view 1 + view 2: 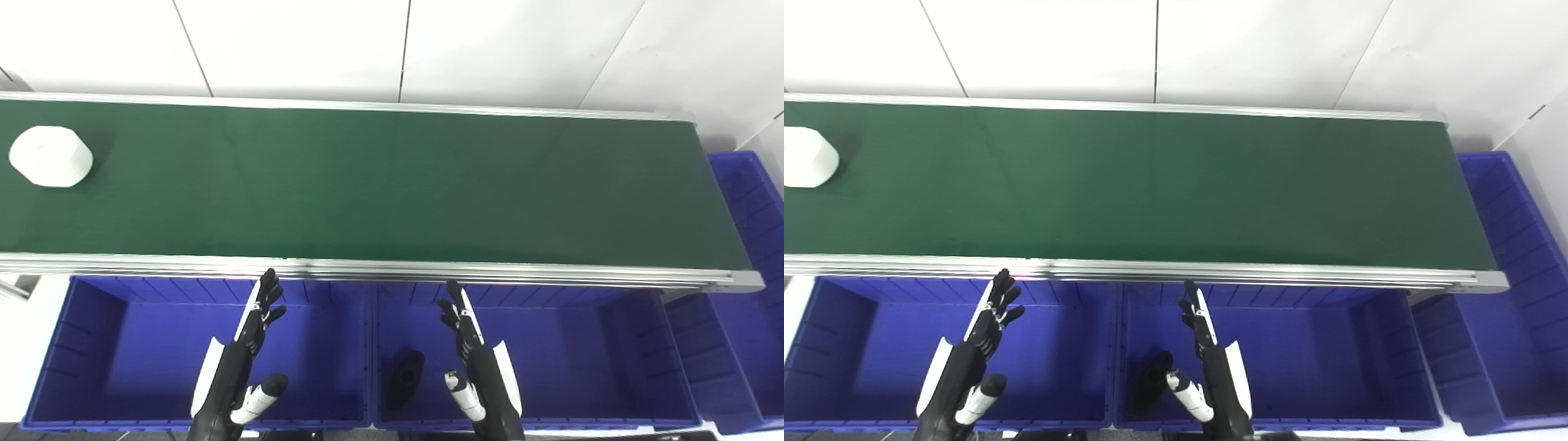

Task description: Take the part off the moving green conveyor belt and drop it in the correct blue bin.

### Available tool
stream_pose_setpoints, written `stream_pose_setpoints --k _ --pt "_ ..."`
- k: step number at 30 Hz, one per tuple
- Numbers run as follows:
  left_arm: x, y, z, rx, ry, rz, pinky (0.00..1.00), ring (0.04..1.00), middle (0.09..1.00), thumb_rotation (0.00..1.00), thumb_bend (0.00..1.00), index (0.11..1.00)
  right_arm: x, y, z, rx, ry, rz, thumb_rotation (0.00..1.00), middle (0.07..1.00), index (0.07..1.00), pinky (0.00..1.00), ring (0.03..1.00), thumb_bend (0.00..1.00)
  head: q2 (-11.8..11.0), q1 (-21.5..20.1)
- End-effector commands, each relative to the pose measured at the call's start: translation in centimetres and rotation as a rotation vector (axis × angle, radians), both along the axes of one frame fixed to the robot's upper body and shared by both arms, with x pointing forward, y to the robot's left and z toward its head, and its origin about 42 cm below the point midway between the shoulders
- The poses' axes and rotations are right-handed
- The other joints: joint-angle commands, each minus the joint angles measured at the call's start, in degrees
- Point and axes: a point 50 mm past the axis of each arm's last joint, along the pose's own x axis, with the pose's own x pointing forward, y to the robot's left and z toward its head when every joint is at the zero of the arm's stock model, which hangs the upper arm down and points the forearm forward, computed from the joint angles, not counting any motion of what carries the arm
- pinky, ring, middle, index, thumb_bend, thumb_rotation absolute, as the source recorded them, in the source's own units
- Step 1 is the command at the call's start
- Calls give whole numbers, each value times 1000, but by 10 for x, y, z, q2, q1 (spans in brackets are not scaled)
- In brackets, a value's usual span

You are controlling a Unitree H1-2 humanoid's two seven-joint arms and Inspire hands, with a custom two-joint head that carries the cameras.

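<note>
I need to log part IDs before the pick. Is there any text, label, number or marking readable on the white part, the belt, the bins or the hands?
None: no readable text in either view.
White part: plain, no marking visible.
Green conveyor belt: bare.
Blue bins: no labels on the walls that show.
Dark part in the middle bin: too dark to tell.
Left hand, right hand: no lettering.

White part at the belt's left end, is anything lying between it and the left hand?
Nothing visible. Only bare green conveyor belt and its near metal rail separate the white faceted part from the open left hand.
</note>
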Motion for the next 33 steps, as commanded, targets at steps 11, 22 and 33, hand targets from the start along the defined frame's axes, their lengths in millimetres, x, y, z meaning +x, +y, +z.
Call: stream_pose_setpoints --k 11,22,33 --pt "2 1 5 -14 -49 -2 897 966 1000 923 901 1000 1 2 5 22 -56 -9 1000 997 1000 931 953 994 -2 1" --pt "2 0 3 -14 -49 -8 901 964 1000 929 895 1000 1 1 5 22 -55 -9 1000 996 1000 931 948 989 -3 3" --pt "2 -1 3 -18 -44 -16 908 969 1000 916 888 1000 0 1 3 24 -49 -4 998 996 1000 933 951 992 -22 24"
